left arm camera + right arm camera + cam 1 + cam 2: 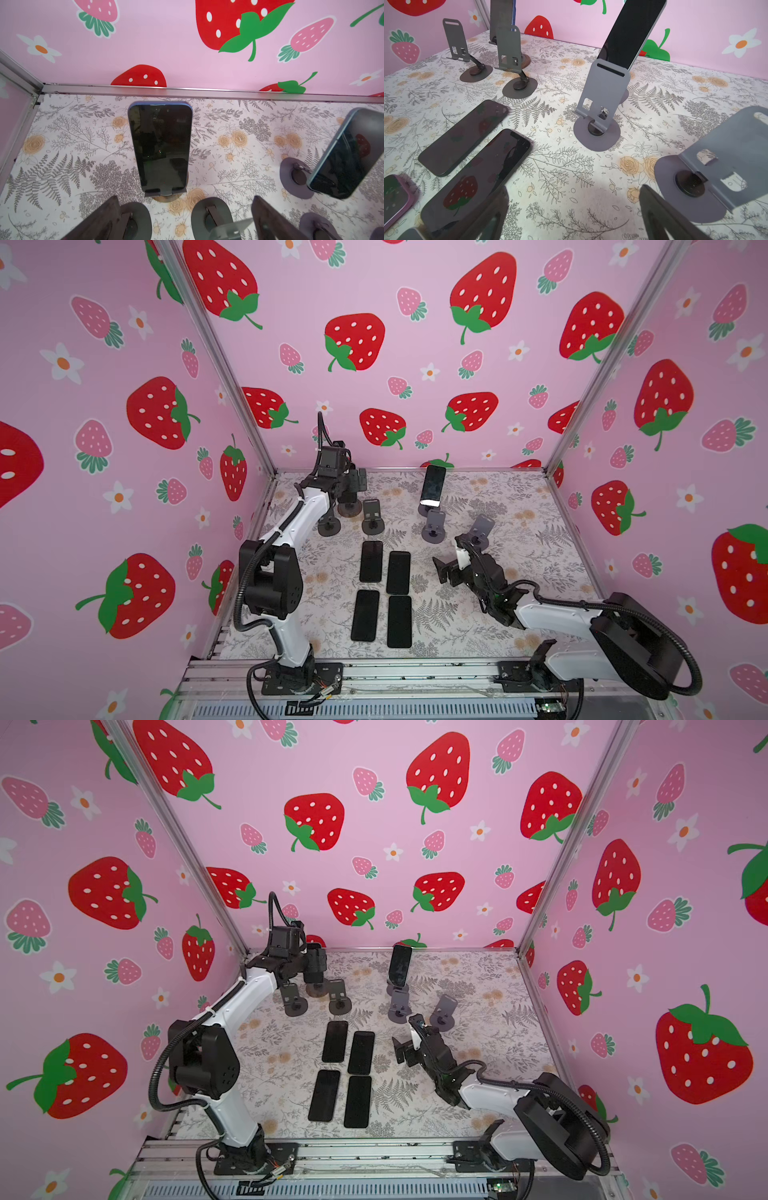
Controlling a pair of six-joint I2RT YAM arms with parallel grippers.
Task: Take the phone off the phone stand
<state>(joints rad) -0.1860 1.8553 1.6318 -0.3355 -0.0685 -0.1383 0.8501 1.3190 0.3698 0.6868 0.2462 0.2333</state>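
left hand (185, 199), spread wide, faces a black-screened phone (160, 145) on a wood-based grey stand (158, 193) by the far-left corner of the bench (62, 124); right hand (575, 188) spread, empty.

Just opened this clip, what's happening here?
Two arms are clearing phones off stands. Four phones lie flat mid-table; two are propped on stands at the back. The left tool is open and faces the back-left phone on its wood-based stand, not touching it. The right tool is open, holding nothing, beside an empty stand.
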